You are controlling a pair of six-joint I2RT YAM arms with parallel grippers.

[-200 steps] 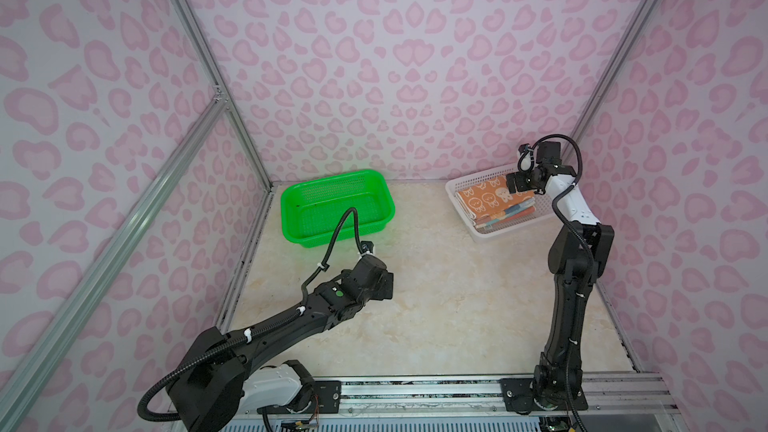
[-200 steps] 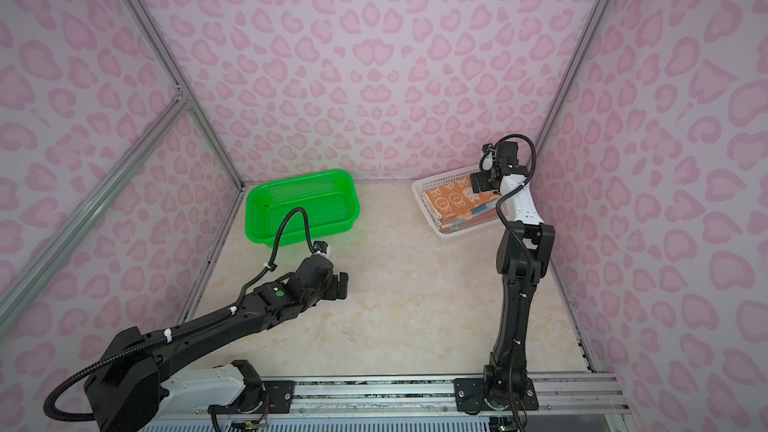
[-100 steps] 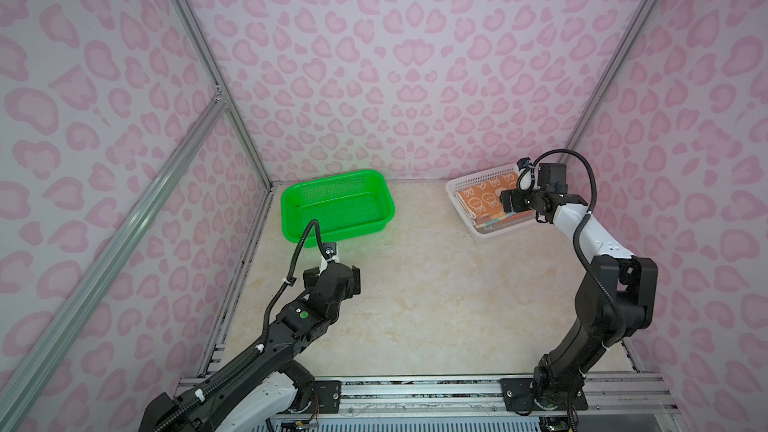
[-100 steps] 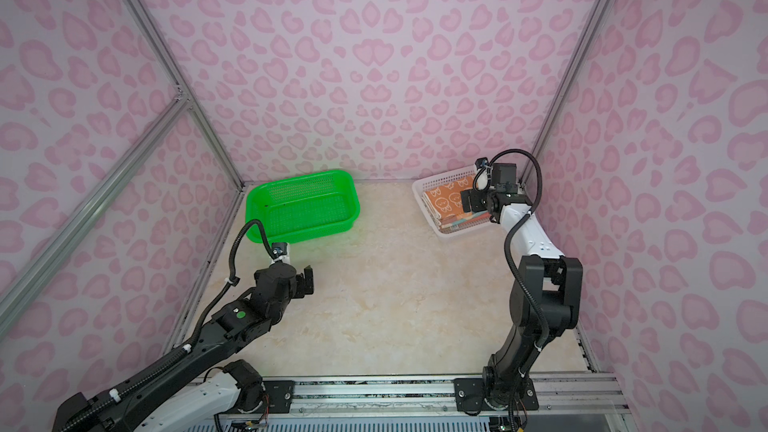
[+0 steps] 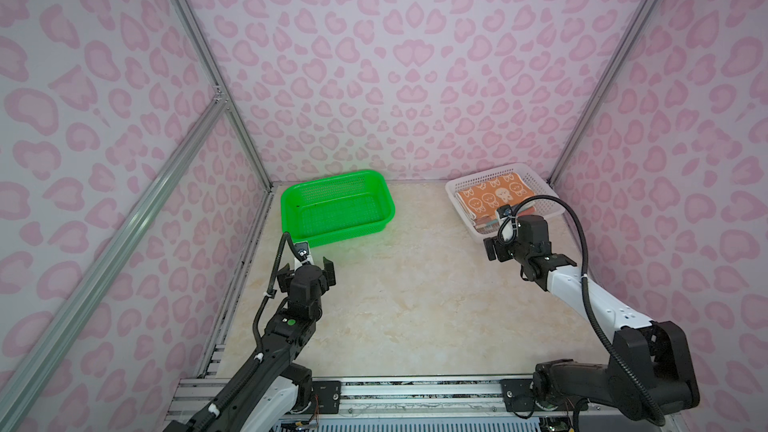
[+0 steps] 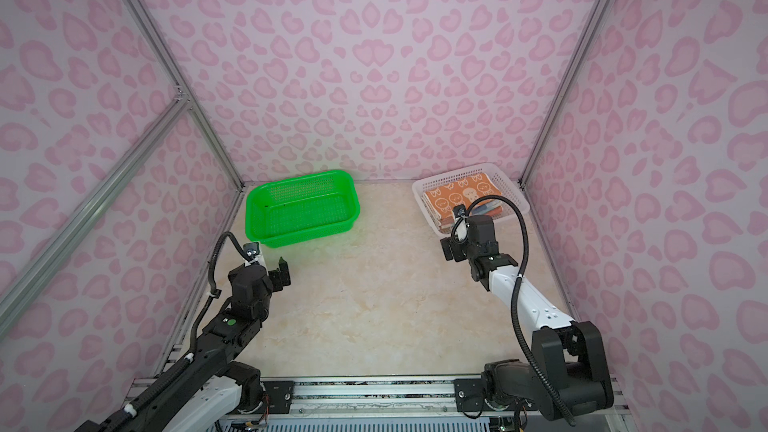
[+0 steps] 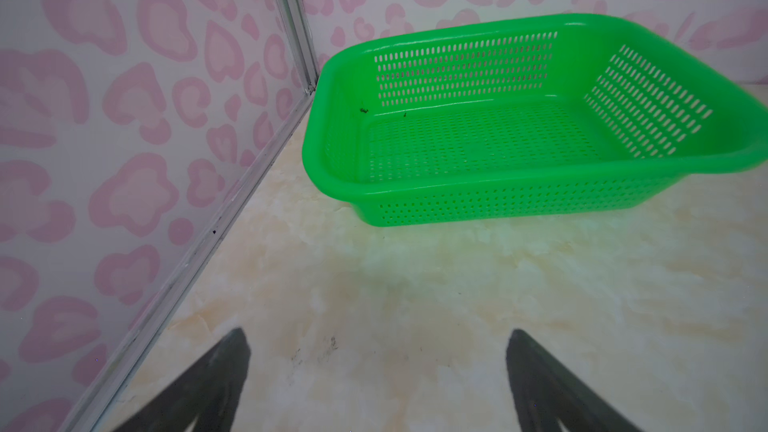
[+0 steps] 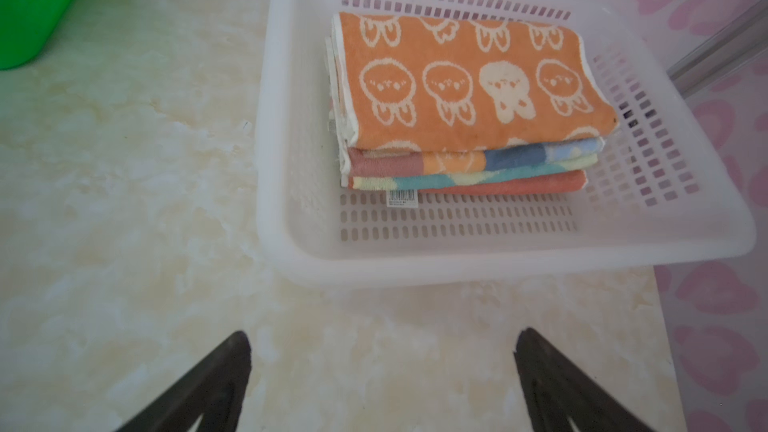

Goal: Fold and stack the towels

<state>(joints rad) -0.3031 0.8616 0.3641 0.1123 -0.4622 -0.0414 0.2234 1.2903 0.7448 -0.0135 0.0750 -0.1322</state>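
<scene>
Since the towels sit folded in one stack inside the white basket, orange face-print one on top, we judge the job all but done. Both the left gripper and right gripper gape wide, holding nothing, above the table. The green basket holds no towel. Best move: we back the right arm away slowly, without clipping the basket rim or nudging the stack.
</scene>
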